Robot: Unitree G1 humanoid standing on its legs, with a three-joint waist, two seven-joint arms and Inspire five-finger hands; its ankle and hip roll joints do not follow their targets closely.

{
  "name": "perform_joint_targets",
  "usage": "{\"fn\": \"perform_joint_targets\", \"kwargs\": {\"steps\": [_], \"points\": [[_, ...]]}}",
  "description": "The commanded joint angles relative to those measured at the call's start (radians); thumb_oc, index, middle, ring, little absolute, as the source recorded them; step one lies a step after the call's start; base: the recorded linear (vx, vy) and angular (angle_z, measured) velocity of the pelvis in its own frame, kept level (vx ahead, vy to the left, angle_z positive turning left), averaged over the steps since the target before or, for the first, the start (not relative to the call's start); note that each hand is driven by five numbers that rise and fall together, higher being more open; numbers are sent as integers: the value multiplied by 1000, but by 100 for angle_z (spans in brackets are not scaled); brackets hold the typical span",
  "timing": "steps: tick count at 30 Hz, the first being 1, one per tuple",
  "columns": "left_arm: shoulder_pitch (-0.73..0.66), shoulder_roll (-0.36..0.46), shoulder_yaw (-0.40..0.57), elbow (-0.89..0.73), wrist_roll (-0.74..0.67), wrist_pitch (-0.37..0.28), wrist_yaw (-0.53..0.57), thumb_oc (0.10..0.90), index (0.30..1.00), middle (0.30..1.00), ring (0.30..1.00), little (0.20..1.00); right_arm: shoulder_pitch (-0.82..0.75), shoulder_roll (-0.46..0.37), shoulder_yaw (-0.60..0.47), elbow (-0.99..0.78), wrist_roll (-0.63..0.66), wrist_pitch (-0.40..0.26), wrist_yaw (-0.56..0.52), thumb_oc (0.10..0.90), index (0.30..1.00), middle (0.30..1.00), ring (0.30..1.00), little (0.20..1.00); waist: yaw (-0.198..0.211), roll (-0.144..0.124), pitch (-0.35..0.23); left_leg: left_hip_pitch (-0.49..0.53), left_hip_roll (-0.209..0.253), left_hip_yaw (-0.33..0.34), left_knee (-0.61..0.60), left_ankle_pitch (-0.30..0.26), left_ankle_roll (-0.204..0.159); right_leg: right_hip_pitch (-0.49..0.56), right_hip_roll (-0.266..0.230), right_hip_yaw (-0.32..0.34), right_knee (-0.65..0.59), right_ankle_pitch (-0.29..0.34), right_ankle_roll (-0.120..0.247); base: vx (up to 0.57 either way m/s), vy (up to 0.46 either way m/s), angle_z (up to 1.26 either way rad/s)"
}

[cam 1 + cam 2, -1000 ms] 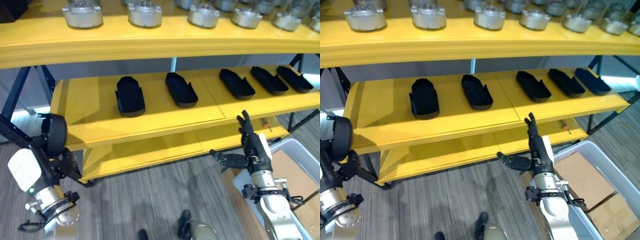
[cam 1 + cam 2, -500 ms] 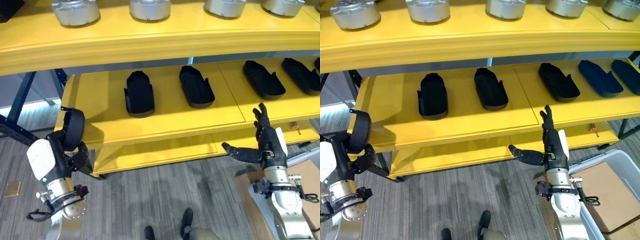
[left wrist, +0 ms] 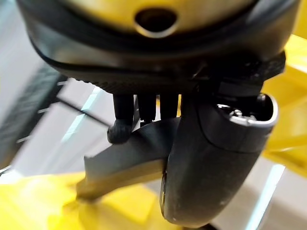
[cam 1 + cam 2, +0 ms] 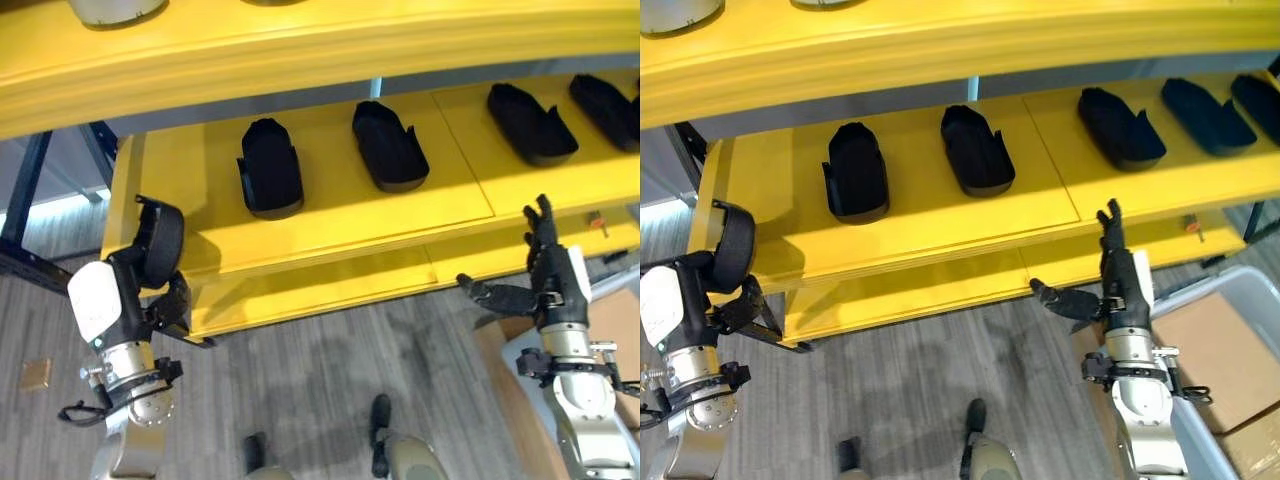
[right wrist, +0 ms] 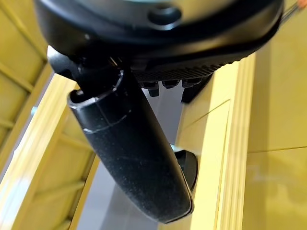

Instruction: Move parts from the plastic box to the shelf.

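Nearest to me, my left hand (image 4: 160,300) is low at my left side, its fingers (image 3: 122,125) and thumb curled round a black part (image 4: 158,240) that stands up out of the grasp just in front of the shelf's (image 4: 330,250) left end. My right hand (image 4: 545,285) is up at my right with nothing in it, fingers straight and pointing up, thumb stuck out sideways, close to the front edge of the lower board. Beside that arm, at the lower right, is the plastic box (image 4: 1230,290), grey-rimmed, with what looks like cardboard (image 4: 1210,365) lying in it; I can't make out any parts in there. Further off, on the middle board, five parts already lie in a row, well apart from one another: one at the left (image 4: 268,180), the next (image 4: 388,158), then three toward the right end (image 4: 530,122). Highest and furthest, the top board carries round silver pieces (image 4: 105,10), barely peeking in at the edge. The part in my hand looks like a moulded shell, open on one side, so I judge it light, stiff and fairly smooth, apt to slip or twist if pinched by its thin wall alone. I reckon the surest hold is across its width near the middle, thumb against one wall and fingers over the other. The bare stretch at the left end looks the natural spot for it.
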Motion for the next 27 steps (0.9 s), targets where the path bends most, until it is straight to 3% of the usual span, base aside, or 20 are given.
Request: {"fn": "perform_joint_targets", "kwargs": {"steps": [1, 8, 13, 18, 27], "points": [[-32, 123, 113, -161, 14, -75, 71, 400, 300, 300, 300, 300, -57, 3, 39, -97, 29, -99, 2, 900, 1000, 1000, 1000, 1000, 39, -83, -120, 71, -68, 2, -15, -9, 38, 96, -115, 23, 9, -78, 69, 90, 175, 10], [-113, 227, 80, -193, 58, -79, 43, 400, 300, 300, 300, 300, -64, 23, 103, -87, 14, -83, 29, 900, 1000, 1000, 1000, 1000, 19, -93, -141, 133, -118, 63, -46, -66, 58, 91, -151, 51, -1, -48, 106, 65, 119, -10], [-124, 262, 90, -216, 88, -79, 46, 400, 300, 300, 300, 300, -52, 27, 108, -89, 13, -84, 38, 900, 1000, 1000, 1000, 1000, 14, -97, -149, 144, -123, 76, -46, -77, 58, 91, -158, 59, -4, -42, 114, 30, 34, -21], [-144, 346, 113, -269, 122, -87, 45, 400, 300, 300, 300, 300, -38, 20, 114, -98, 15, -96, 53, 900, 1000, 1000, 1000, 1000, -4, -94, -163, 162, -119, 83, -46, -82, 52, 99, -159, 64, -12, -31, 123, 1, -1, -8], [-153, 612, 85, -208, 237, -99, 12, 400, 300, 300, 300, 300, -24, -6, 124, -85, 9, -115, 70, 900, 1000, 1000, 1000, 1000, -22, -80, -168, 170, -111, 93, -46, -79, 43, 100, -151, 75, -23, -19, 131, -12, -7, -5]]}}
